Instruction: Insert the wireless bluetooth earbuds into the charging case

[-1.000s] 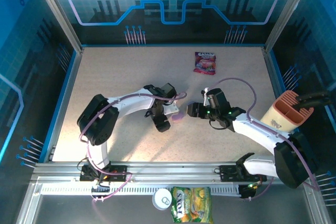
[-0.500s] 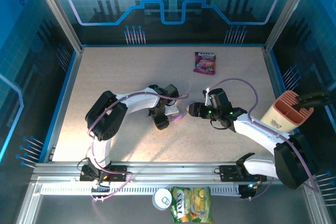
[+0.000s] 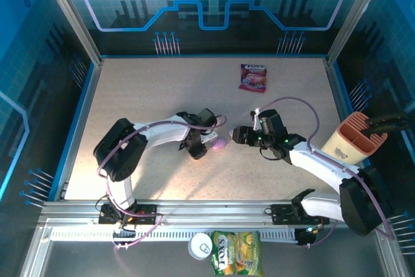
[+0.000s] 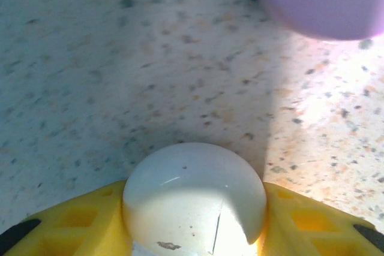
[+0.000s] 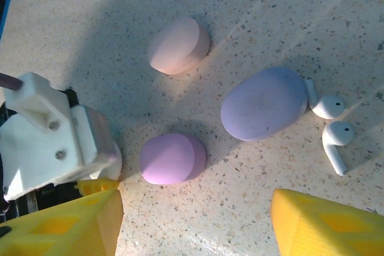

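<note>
Pale lettering is showing on the glossy green-and-yellow snack bag point(image 3: 237, 253) at the near edge and on the pink foil packet point(image 3: 253, 77) farther back; both are staying too blurred to read.

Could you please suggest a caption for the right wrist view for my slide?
Open right gripper above a pink case, a peach case and a lavender case with two white earbuds beside it.

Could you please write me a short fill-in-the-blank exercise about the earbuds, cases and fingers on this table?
1. In the right wrist view, the white earbuds lying beside the lavender case number ___.
2. The right fingers stand ___, with nothing between them.
3. In the left wrist view, the left fingers hold a rounded case whose colour is ___.

Missing words: two; open; white.
</note>
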`<state>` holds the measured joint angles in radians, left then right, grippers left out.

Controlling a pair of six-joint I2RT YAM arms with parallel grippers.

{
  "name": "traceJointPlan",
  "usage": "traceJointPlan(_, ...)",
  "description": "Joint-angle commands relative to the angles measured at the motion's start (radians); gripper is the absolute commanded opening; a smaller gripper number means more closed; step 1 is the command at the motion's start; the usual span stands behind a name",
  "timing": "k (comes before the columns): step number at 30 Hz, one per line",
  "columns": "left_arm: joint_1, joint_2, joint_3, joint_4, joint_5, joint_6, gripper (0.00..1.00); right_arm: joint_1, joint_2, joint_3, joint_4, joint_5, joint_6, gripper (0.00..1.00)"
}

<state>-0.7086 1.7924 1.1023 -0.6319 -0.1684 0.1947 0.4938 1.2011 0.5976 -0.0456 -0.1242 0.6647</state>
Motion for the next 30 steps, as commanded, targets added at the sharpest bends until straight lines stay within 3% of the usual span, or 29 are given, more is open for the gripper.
traceJointPlan(1,0.015,-0.122,-0.062,0.184,-0.041,-0.243,0.45,-0.013,-0.033,-0.036,0.108,-0.038,-0.013,0.66)
traceJointPlan(5,0.028,-0.256,-0.124,0.279,-0.027,-0.492,0.46,0.005,-0.081,-0.08,0.228,-0.046,-0.045,0.66)
traceJointPlan(10,0.037,-0.448,-0.303,0.555,0.073,-0.824,0.46,0.063,-0.139,-0.11,0.295,0.034,-0.131,0.66)
traceJointPlan(13,0.053,-0.507,-0.4,0.729,0.141,-1.069,0.45,0.108,-0.164,-0.139,0.384,0.068,-0.182,0.67)
traceJointPlan(17,0.052,-0.546,-0.461,0.851,0.153,-1.347,0.44,0.171,-0.162,-0.153,0.481,0.07,-0.268,0.7)
traceJointPlan(23,0.032,-0.584,-0.502,0.939,0.158,-1.566,0.43,0.235,-0.089,-0.197,0.726,0.095,-0.396,0.71)
traceJointPlan(30,0.003,-0.599,-0.515,0.985,0.166,-1.646,0.4,0.258,0.022,-0.148,0.815,0.07,-0.37,0.68)
